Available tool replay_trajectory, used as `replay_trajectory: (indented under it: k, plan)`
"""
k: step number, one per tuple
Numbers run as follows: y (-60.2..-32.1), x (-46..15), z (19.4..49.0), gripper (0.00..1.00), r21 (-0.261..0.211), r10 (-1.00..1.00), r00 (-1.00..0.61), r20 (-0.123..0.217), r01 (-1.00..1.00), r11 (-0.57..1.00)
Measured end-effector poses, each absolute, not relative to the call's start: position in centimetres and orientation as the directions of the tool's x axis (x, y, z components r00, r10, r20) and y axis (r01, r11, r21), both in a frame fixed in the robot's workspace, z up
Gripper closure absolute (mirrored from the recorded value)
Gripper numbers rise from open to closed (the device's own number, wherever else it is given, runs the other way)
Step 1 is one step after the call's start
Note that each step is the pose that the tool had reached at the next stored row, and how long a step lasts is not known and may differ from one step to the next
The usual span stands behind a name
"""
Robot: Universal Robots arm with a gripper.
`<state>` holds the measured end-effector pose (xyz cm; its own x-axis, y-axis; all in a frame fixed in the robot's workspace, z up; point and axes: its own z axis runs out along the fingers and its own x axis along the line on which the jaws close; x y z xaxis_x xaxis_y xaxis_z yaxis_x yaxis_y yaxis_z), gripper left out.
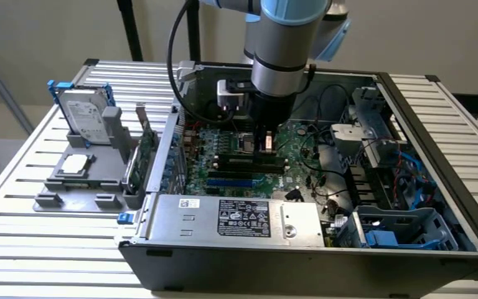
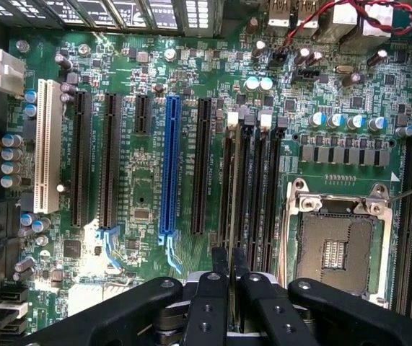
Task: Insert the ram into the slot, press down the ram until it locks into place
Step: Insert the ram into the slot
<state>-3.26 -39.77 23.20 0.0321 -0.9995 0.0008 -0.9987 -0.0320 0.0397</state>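
Observation:
My gripper (image 1: 264, 148) hangs straight down inside the open computer case, over the green mainboard (image 1: 297, 156). In the wrist view its two black fingers (image 2: 213, 288) stand close together, shut on the ram (image 2: 233, 216). The ram is seen edge-on as a thin strip running along the row of parallel black slots (image 2: 252, 194). It lines up with the outermost slot, the one with a white latch (image 2: 232, 120) at its end. I cannot tell whether the ram is seated. In the exterior view the slots (image 1: 243, 163) lie just under the fingertips.
A blue socket (image 2: 168, 166) and black expansion sockets (image 2: 109, 158) lie beside the slots, and the open processor socket (image 2: 335, 245) is on the other side. The power supply (image 1: 231, 218) fills the case front, with cables (image 1: 405, 168) at the exterior view's right. A hard drive (image 1: 85, 118) stands outside.

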Motion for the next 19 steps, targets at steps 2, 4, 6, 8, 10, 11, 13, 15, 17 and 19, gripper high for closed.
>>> replay_trajectory:
  k: [2,4,6,8,10,11,13,15,17,19]
  plan:
    - [-39.77,-3.25,23.13,0.87,0.040,-0.999,0.032,0.003,-0.999,-0.032]
    - [-39.77,-3.26,23.05,0.87,0.040,-0.999,0.031,0.004,-0.999,-0.031]
    - [-39.77,-3.26,23.01,0.87,0.040,-1.000,0.031,0.005,-0.999,-0.031]
    - [-39.77,-3.26,23.00,0.87,0.040,-1.000,0.031,0.005,-0.999,-0.031]
    - [-39.77,-3.26,22.99,0.87,0.040,-1.000,0.030,0.005,-0.999,-0.030]
    - [-39.77,-3.26,22.98,0.87,0.040,-1.000,0.030,0.005,-0.999,-0.030]
    - [-39.77,-3.26,22.96,0.87,0.040,-1.000,0.029,0.005,-0.999,-0.028]
    - [-39.77,-3.26,22.93,0.87,0.040,-1.000,0.025,0.005,-0.999,-0.025]
    - [-39.77,-3.26,22.90,0.87,0.040,-1.000,0.021,0.005,-0.999,-0.021]
    - [-39.77,-3.26,22.88,0.87,0.040,-1.000,0.019,0.005,-0.999,-0.019]
